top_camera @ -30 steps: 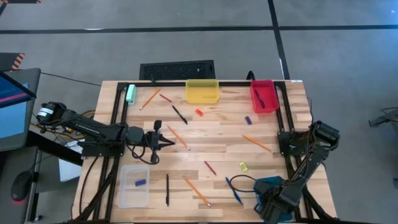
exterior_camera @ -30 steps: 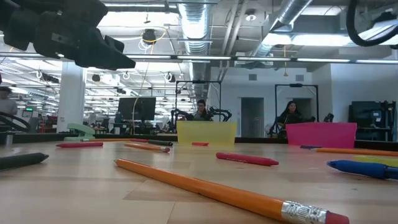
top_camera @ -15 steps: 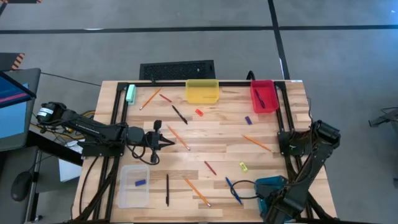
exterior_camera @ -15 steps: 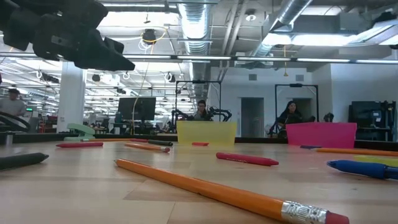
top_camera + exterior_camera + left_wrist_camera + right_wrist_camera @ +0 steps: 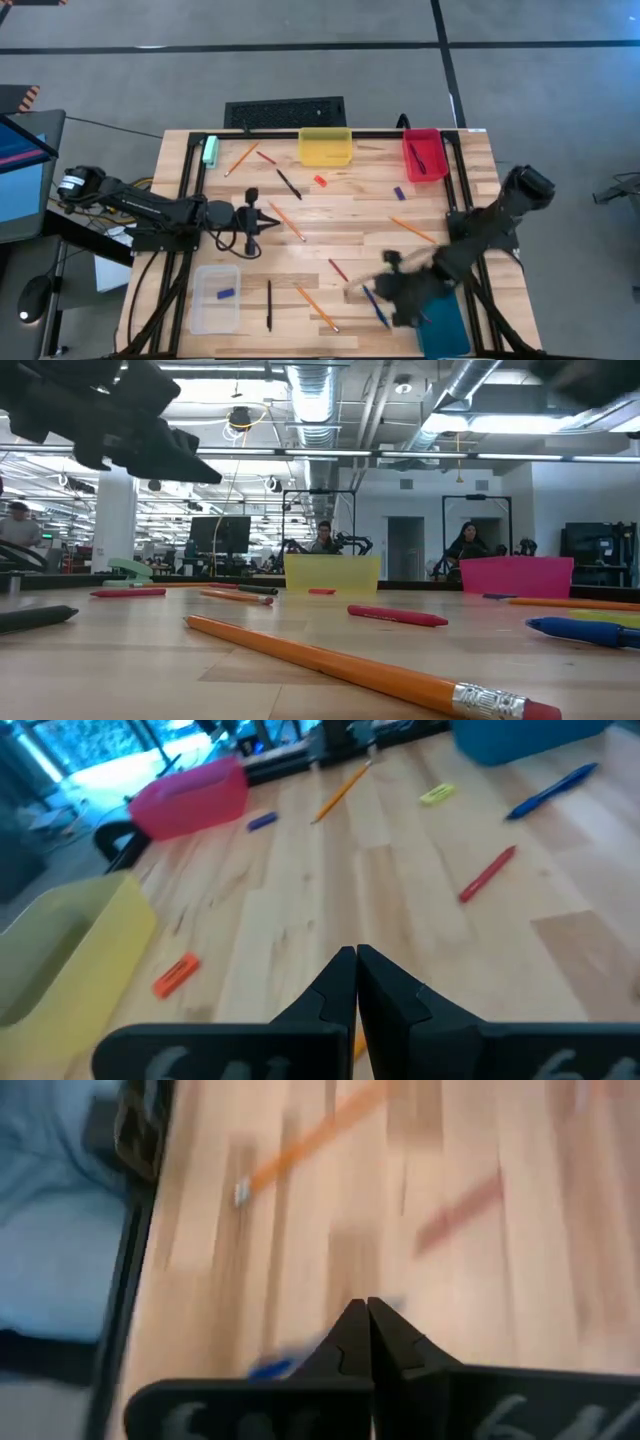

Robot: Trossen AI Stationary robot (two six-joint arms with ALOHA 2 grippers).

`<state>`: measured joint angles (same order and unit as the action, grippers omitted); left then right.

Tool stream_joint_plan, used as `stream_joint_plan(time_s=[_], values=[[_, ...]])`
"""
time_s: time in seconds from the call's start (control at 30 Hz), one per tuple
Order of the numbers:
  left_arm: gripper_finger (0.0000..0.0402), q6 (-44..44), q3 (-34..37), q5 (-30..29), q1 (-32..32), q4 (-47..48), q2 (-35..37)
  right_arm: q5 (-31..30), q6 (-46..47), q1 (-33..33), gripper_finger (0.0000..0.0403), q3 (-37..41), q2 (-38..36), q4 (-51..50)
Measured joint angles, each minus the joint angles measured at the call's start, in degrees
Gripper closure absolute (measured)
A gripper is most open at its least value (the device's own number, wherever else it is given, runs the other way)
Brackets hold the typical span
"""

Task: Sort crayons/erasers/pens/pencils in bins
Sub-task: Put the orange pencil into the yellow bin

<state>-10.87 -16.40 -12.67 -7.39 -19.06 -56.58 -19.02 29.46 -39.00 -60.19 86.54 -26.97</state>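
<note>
High view: the right gripper, fingers pressed together on nothing, hangs over a blue pen lying on the tabletop just beside the teal bin. Light, stiff and prone to roll, it wants gripping mid-barrel. Left gripper, likewise clenched, waits.

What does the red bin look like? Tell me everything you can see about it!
The red bin is a small rectangular tray that looks like glossy pinkish-red plastic, open on top. It sits flat on the wooden table, in the far corner on the right arm's side, up against the black frame, with the yellow bin further along the same edge. A thin dark pen lies slanted inside it. No claw is touching it.
</note>
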Motion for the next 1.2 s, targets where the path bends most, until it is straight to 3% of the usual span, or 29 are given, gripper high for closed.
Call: stream_joint_plan(time_s=[0.2, 0.4, 0.6, 0.73, 0.83, 1.03, 1.2], values=[[0.0398, 1.0, -0.9, 0.9, 5.9, 5.0, 0.0, 12.8, -24.6, 16.0, 0.04, 13.2, -2.2, 28.0], [0.0398, -0.7, -4.2, 3.9, 10.8, 12.3, 0.0, 23.8, -30.9, 27.6, 0.0401, 24.0, -0.1, 49.4], [0.0399, -4.6, -8.0, 13.1, 12.8, 20.8, -1.0, 26.7, -32.8, 32.6, 0.0401, 28.4, -1.1, 55.8], [0.0401, -6.3, -10.3, 14.5, 12.7, 23.6, -4.2, 26.8, -35.3, 35.3, 0.0401, 28.7, -1.2, 56.9], [0.0401, -7.9, -12.2, 15.8, 12.8, 23.6, -8.3, 27.1, -37.1, 37.6, 0.0401, 28.8, 0.6, 58.4], [0.0401, -9.9, -17.9, 21.6, 12.8, 24.3, -16.7, 33.9, -38.1, 42.3, 0.0401, 28.8, 5.0, 67.4], [0.0397, -10.3, -24.0, 24.3, 12.8, 29.5, -23.8, 34.2, -38.0, 43.3, 0.0401, 28.8, 7.9, 72.6]])
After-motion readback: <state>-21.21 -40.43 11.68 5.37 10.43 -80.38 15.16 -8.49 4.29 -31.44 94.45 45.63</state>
